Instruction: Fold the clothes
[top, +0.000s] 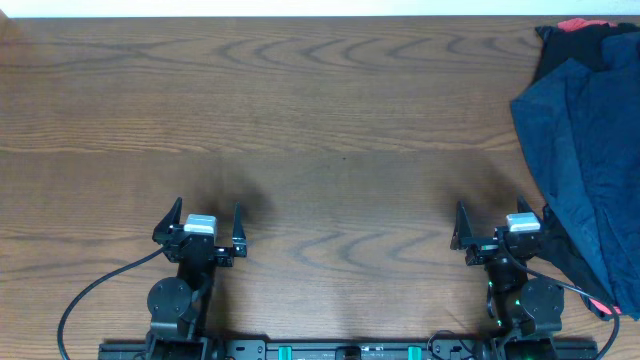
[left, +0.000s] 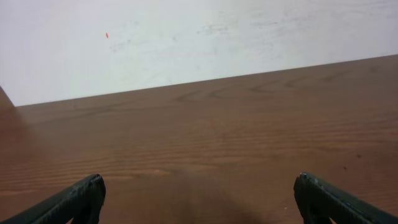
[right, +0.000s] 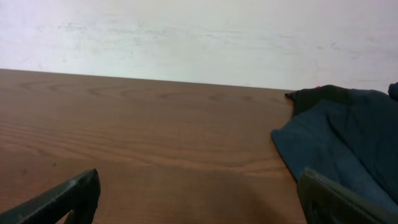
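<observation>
Left gripper (top: 208, 210): jaws spread wide, nothing between them. Right gripper (top: 503, 212): jaws likewise spread, empty.

Clothes (top: 585, 130): wrinkled navy heap on the table (top: 320, 100), just beside the right gripper on its right and running far ahead of it. It lies well apart from the left gripper.

Overhead view: shows the heap's full run, with a black piece (top: 560, 50) and a red piece (top: 585, 24) at its far end. Whether the cloth touches the right gripper's outer finger cannot be told.

Right wrist view: navy cloth ahead-right, lying low.

Left wrist view: bare wood grain, white wall (left: 199, 37).
</observation>
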